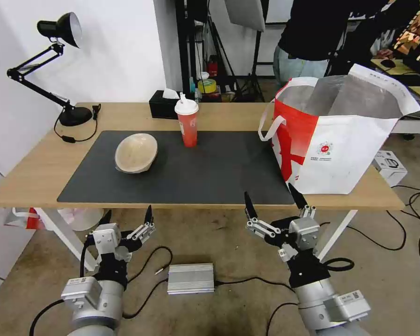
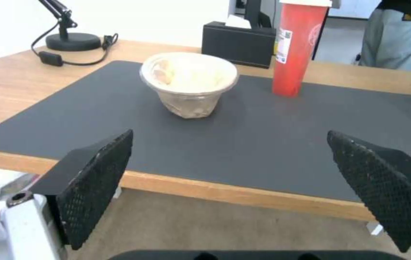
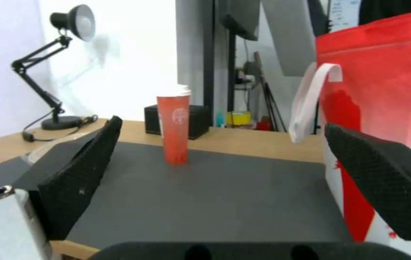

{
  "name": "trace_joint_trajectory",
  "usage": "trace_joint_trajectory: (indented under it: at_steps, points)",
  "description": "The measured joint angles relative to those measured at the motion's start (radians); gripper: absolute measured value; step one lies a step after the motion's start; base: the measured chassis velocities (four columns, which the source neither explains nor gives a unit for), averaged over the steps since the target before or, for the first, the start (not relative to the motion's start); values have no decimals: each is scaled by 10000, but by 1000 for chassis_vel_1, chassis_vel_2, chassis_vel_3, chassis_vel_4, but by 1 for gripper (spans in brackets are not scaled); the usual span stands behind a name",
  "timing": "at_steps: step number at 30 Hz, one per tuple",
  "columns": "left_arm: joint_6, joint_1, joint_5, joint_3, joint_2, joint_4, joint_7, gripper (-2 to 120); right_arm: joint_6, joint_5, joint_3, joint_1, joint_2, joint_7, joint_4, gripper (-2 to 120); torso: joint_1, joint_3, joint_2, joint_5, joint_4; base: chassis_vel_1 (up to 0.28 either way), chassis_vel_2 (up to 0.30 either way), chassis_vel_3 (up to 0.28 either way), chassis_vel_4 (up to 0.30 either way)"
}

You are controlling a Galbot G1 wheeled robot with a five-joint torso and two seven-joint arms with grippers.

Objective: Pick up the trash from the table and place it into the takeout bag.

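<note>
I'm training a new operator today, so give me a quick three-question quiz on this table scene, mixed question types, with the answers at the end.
1. True or false: the red paper cup lies tipped over on the grey mat.
2. Which trash item sits nearer the desk lamp: A) the beige bowl, B) the red paper cup, C) neither, both are inside the takeout bag?
3. Fill in: the left gripper and the right gripper both hang below the table edge with fingers ____.

Key: 1 false, it stands upright. 2 A. 3 open.
</note>
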Motion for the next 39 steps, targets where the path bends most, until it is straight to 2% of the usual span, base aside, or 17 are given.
trace_joint_trajectory:
  at_steps: [22,28,39]
  points:
    - [15,-45,74,56,0,25,31,99,-187,1496,-9,1205,-1085,-1088,-65,100,0,0,0,0,-1,0,0,0,0]
    - [15,3,124,78,0,-4,31,99,-560,2452,-117,1597,-1383,-1134,26,100,0,0,0,0,0,0,0,0,0]
    - [3,25,229,95,0,37,75,98,-1141,3410,-239,2489,-1664,-1167,116,100,0,0,0,0,-1,0,0,0,0]
